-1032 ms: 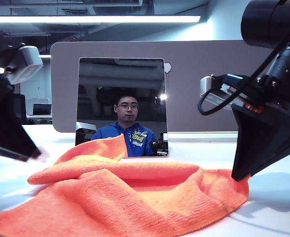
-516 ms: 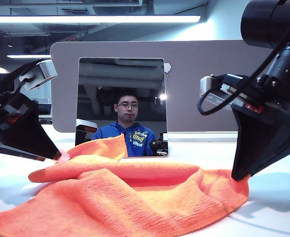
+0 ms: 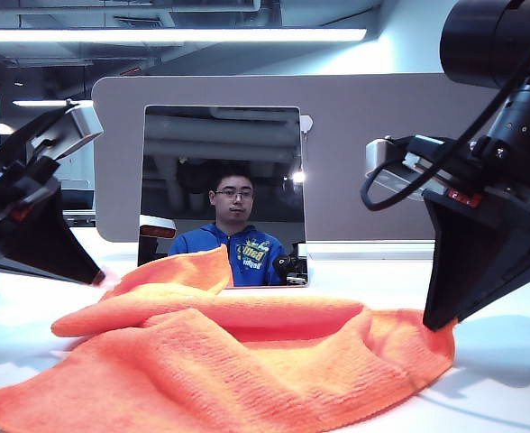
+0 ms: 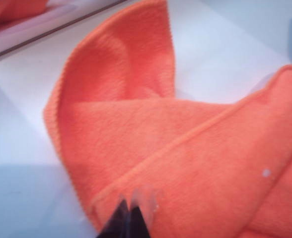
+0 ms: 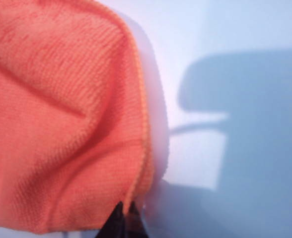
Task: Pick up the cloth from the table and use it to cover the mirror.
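While the right gripper pinches its edge, cloth point(image 3: 238, 361) stretches side to side.

The cloth point(image 3: 220, 361) at the lower centre is soft, fuzzy orange microfibre with a stitched hem. It lies on the smooth, glossy white table point(image 3: 508, 379). The mirror point(image 3: 222, 194) at the centre has a shiny reflective glass face.

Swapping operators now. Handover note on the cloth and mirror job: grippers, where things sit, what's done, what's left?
Left gripper: shut on nothing, near the cloth's left edge.
Right gripper: shut on the cloth's right edge.
Cloth: crumpled on the table, in front of the mirror.
Mirror: upright, uncovered.
Done: right edge pinched.
Left: lift the cloth and drape it over the mirror.
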